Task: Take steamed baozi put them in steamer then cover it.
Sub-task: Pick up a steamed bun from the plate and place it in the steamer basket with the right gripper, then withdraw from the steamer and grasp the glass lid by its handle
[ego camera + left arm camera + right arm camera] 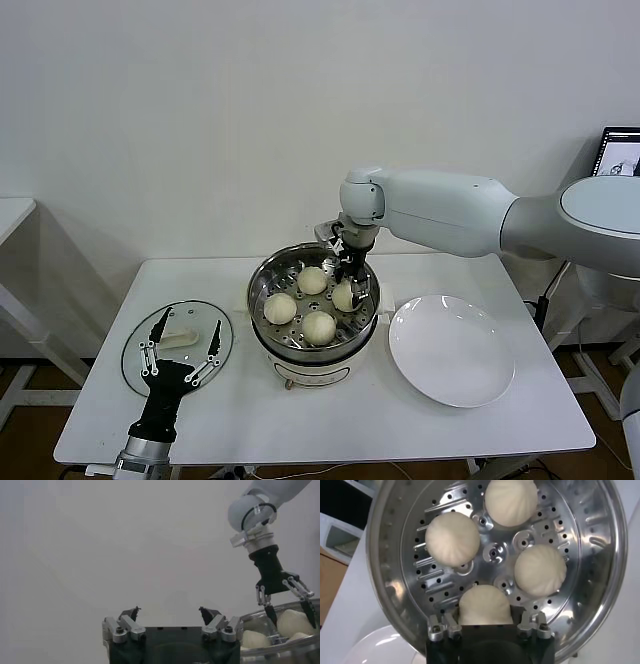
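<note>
Steamed baozi (318, 325): all four in steamer (262, 290), last between right pincer's (352, 290) apart tips; lid (178, 345) under spread left pincer (181, 337) uncovered.

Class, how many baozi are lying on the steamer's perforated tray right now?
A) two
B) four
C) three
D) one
B: the right wrist view shows four baozi on the steamer tray, the right gripper around the nearest one.

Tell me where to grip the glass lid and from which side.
Grip the cream handle at the centre of the glass lid, coming straight down. The lid lies flat on the table, and the open left gripper is still high above the table.
</note>
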`<state>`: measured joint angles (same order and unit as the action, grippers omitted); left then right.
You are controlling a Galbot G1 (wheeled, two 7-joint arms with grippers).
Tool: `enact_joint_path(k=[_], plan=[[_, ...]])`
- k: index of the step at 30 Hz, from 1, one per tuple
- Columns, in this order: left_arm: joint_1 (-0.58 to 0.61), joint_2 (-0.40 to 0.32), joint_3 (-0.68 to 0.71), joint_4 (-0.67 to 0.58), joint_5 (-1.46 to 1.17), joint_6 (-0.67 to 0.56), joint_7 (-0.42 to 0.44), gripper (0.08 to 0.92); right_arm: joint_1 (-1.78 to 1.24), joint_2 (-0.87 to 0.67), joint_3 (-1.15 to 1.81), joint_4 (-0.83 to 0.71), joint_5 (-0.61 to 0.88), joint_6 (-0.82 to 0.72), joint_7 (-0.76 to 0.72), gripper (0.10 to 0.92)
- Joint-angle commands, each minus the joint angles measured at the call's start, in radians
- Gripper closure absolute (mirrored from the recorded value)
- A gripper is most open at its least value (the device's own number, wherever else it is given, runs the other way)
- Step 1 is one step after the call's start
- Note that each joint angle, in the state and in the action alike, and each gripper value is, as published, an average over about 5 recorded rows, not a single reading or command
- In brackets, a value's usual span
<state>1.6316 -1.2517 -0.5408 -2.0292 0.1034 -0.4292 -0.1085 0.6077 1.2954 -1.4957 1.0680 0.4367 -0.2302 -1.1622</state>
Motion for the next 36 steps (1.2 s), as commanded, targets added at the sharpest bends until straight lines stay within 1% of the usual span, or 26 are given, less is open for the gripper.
enact_joint_path(k=[1, 5, 10, 12, 14, 15, 17, 19, 22, 25, 27, 29, 32, 36], plan=[[-0.001, -0.001, -0.002, 0.000, 0.000, 0.001, 0.000, 0.177, -0.008, 0.004, 0.004, -0.006, -0.006, 0.004, 0.004, 0.266], [0.000, -0.001, -0.006, -0.003, 0.001, 0.004, 0.000, 0.177, 0.000, -0.023, 0.038, 0.015, -0.010, 0.011, 0.000, 0.237], [0.002, 0.001, -0.018, -0.008, 0.040, 0.031, -0.020, 0.177, 0.024, -0.132, 0.132, 0.102, -0.045, 0.042, -0.032, 0.207], [0.002, 0.001, -0.023, -0.008, 0.062, 0.038, -0.030, 0.177, 0.028, -0.195, 0.182, 0.153, -0.033, 0.057, -0.007, 0.204], [-0.001, 0.000, -0.028, -0.005, 0.078, 0.040, -0.039, 0.177, 0.021, -0.261, 0.242, 0.205, -0.007, 0.078, 0.057, 0.203], [-0.004, 0.000, -0.031, -0.003, 0.086, 0.041, -0.044, 0.177, 0.014, -0.301, 0.273, 0.237, 0.019, 0.101, 0.132, 0.203], [-0.008, 0.000, -0.036, 0.001, 0.101, 0.047, -0.053, 0.177, -0.001, -0.373, 0.306, 0.295, 0.082, 0.148, 0.348, 0.203], [-0.013, 0.000, -0.039, 0.002, 0.123, 0.057, -0.065, 0.177, -0.036, -0.443, 0.328, 0.354, 0.152, 0.209, 0.663, 0.203], [-0.021, 0.003, -0.041, 0.004, 0.152, 0.072, -0.082, 0.177, -0.153, -0.522, 0.421, 0.410, 0.205, 0.280, 1.069, 0.203], [-0.028, 0.007, -0.043, 0.010, 0.181, 0.081, -0.089, 0.177, -0.353, -0.574, 0.617, 0.439, 0.209, 0.343, 1.313, 0.203], [-0.033, 0.011, -0.043, 0.014, 0.218, 0.096, -0.103, 0.177, -0.503, -0.592, 0.765, 0.451, 0.206, 0.378, 1.405, 0.203], [-0.042, 0.018, -0.044, 0.026, 0.258, 0.107, -0.117, 0.177, -0.662, -0.603, 0.924, 0.460, 0.196, 0.408, 1.463, 0.203], [-0.065, 0.024, -0.049, 0.067, 0.346, 0.112, -0.141, 0.177, -0.893, -0.609, 1.155, 0.479, 0.167, 0.430, 1.494, 0.203], [-0.101, 0.036, -0.067, 0.133, 0.518, 0.106, -0.177, 0.177, -1.190, -0.586, 1.441, 0.505, 0.111, 0.436, 1.494, 0.203]])
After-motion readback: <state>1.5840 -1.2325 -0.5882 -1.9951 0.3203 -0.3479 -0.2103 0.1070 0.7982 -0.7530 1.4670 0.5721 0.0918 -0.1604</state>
